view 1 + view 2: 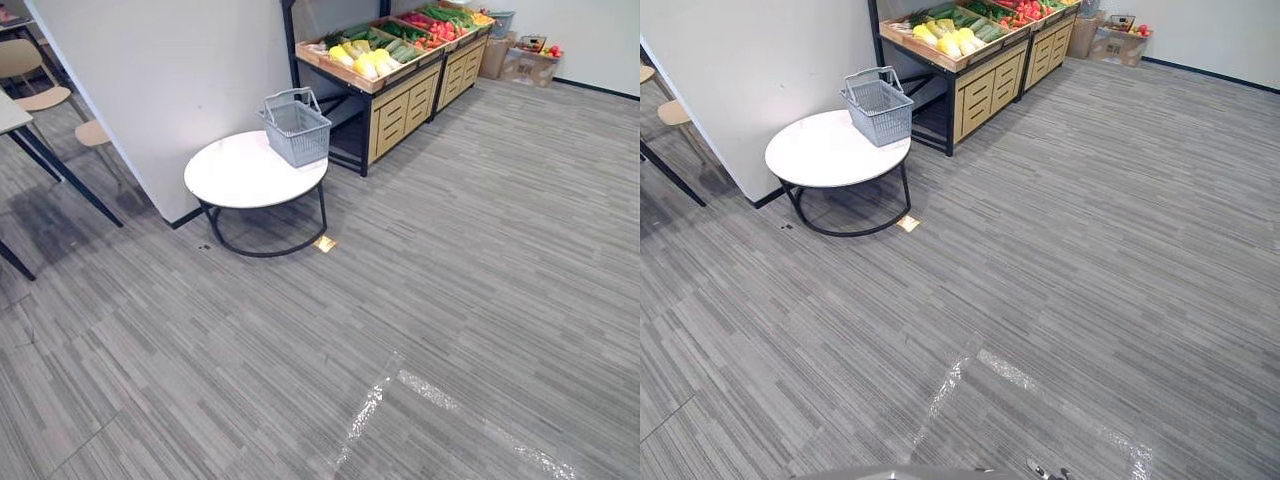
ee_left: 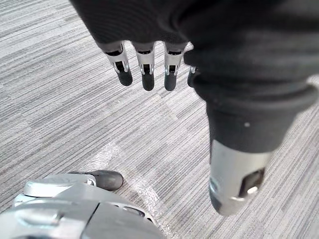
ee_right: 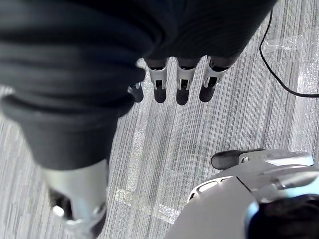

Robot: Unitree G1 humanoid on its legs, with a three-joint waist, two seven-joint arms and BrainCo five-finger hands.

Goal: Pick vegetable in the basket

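Head views: the grey basket [image 1: 296,127] stands upright on the round white surface [image 1: 235,175], at the far edge nearest the wooden stand [image 1: 402,108]. Its mouth faces up, both handle loops are raised above the rim, and one corner is turned toward the camera. Which of its sides is the longer cannot be told from here. The surface stands just beside the pale wall [image 1: 170,70], with the stand close behind it.

The vegetables [image 1: 362,58] lie in sloping crates on top of the stand, well apart from both hands. Yellow pieces are at the near end, green ones [image 1: 395,45] behind them and red ones [image 1: 435,27] farther along. The row of crates runs away from the camera toward the back wall. The single pieces are too small for their long axes to be read. Cardboard boxes [image 1: 528,65] sit on the floor [image 1: 470,270] past the far end of the stand. A glossy strip of tape [image 1: 365,410] crosses the near floor.

Left wrist view: the left hand [image 2: 169,69] hangs over the floor with its fingers [image 2: 122,67] straight, side by side and pointing downward, and its thumb [image 2: 234,184] apart from them. The hand is open and grips nothing.

Right wrist view: the right hand [image 3: 182,84] takes the same pose, with fingers [image 3: 208,84] straight and aimed at the floor and thumb [image 3: 79,199] apart. It too is open, with no object in it.
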